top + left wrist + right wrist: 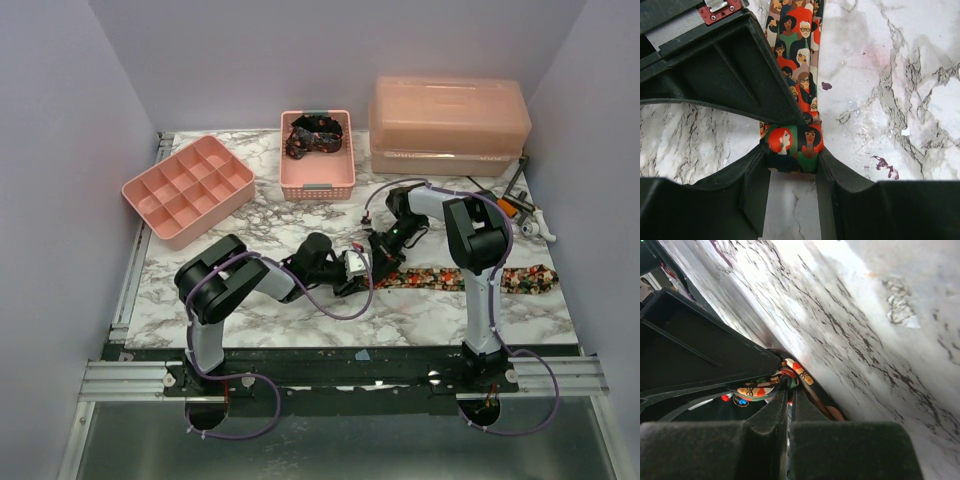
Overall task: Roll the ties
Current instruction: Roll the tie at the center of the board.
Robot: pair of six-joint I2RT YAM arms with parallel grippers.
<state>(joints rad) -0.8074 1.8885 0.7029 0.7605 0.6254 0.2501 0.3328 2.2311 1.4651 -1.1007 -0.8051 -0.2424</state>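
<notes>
A long tie printed with faces in red, orange and green (470, 278) lies flat across the marble table toward the right. Its left end is rolled into a small bundle (792, 145). My left gripper (358, 268) holds that bundle from both sides, its jaws (792, 150) part open around it. My right gripper (388, 248) comes in from behind; in the right wrist view its jaws (789, 382) are nearly closed, pinching tie fabric (802, 371) at the roll. A second, darker tie (315, 135) lies coiled in the pink basket (318, 186).
A pink divided tray (187, 188) sits at the back left. A pink lidded box (448, 125) stands at the back right. Small tools (522, 205) lie at the right edge. Purple stains (885, 165) mark the marble beside the roll.
</notes>
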